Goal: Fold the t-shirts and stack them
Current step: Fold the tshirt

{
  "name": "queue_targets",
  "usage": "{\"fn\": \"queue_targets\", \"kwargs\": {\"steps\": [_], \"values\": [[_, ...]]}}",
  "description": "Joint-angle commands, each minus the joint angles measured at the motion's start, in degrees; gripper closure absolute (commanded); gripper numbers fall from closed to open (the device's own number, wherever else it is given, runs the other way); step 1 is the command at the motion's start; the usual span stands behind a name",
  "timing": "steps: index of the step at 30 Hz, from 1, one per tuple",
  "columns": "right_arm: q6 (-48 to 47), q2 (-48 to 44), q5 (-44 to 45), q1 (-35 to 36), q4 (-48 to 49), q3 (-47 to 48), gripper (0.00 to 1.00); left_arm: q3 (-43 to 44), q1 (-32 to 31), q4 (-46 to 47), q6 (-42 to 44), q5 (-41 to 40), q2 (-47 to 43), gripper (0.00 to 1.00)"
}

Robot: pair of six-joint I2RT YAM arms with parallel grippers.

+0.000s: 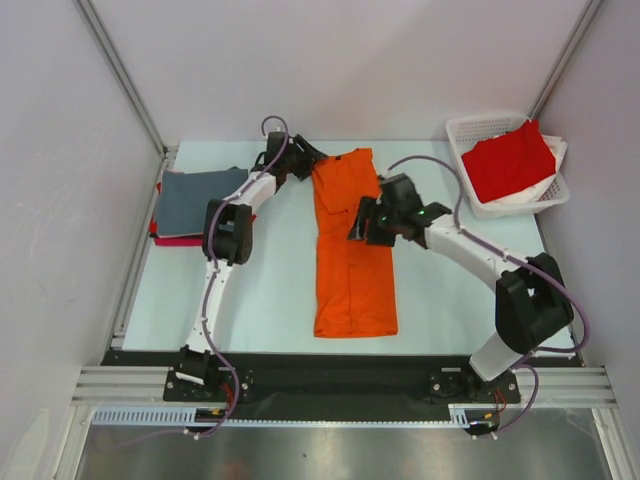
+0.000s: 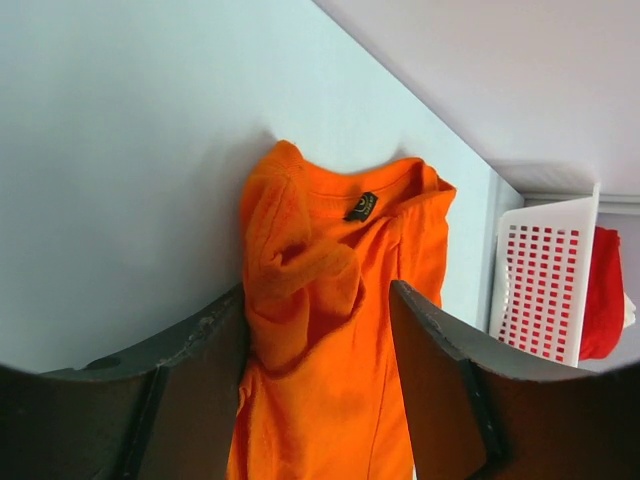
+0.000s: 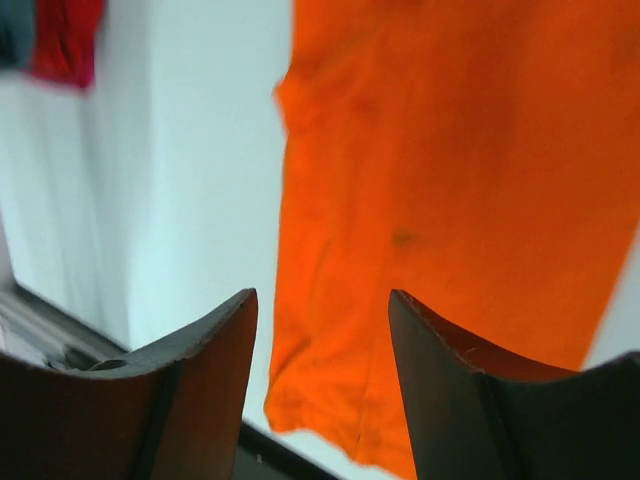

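we see the orange shirt [image 1: 352, 245] lying flat in the middle of the bench [image 1: 270, 290]. it is folded lengthwise into a long strip, with the collar at the far end and the hem toward the arms' bases. in the left wrist view its collar with a small dark label faces up, and one sleeve lies bunched over the body of the shirt.

the left claw [image 1: 300, 157] is at the far left corner of the orange shirt, by the collar. its jaws stand apart, the bunched sleeve shows between the fingers [image 2: 200, 350], and we see no pinch on the cloth.

the right claw [image 1: 362, 222] hangs over the right edge of the shirt, about midway along it. its jaws are also apart and hold nothing; in its wrist view the orange cloth lies below the fingers [image 3: 200, 370].

at the far left of the bench the grey shirt [image 1: 200, 195] sits folded on top of a stack, with the edge of the magenta shirt [image 1: 182, 240] showing under it.

in the far right corner stands the basket [image 1: 470, 130], well apart from the stack, and the red shirt [image 1: 508, 160] lies draped across its top.
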Motion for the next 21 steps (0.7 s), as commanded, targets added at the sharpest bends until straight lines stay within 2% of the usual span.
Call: {"fn": "queue_targets", "kwargs": {"steps": [1,3,7,11,13,15,21], "values": [[-1.37,-2.34,-4.98,-7.34,7.05,-1.73,0.40,3.05,-2.02,2.63,-3.16,0.42,2.48,0.37],[-1.37,-0.85,-7.34,-12.86,9.60,-2.00,0.41,4.37,-2.28,4.56,-4.04,-0.02,3.10,0.37],[-1.46,3.37,-9.98,-18.33,12.68,-2.52,0.41,6.74,-2.28,5.79,-5.53,-1.60,4.68,0.37],[-1.63,4.09,-10.34,-20.02,13.74,-5.42,0.40,8.06,-2.28,7.56,-6.86,-2.74,6.08,0.37],[-1.81,3.12,-10.08,-20.10,14.10,-7.00,0.39,8.60,-2.02,4.32,-4.33,-3.89,5.30,0.32],[-1.90,0.85,-9.11,-20.19,13.57,-9.29,0.38,4.84,-1.49,3.34,-0.38,-6.16,1.29,0.28],[-2.34,-6.27,-5.86,-20.10,8.22,-16.23,0.37,-8.25,0.61,-7.99,8.86,-13.73,-11.30,0.19]]}}
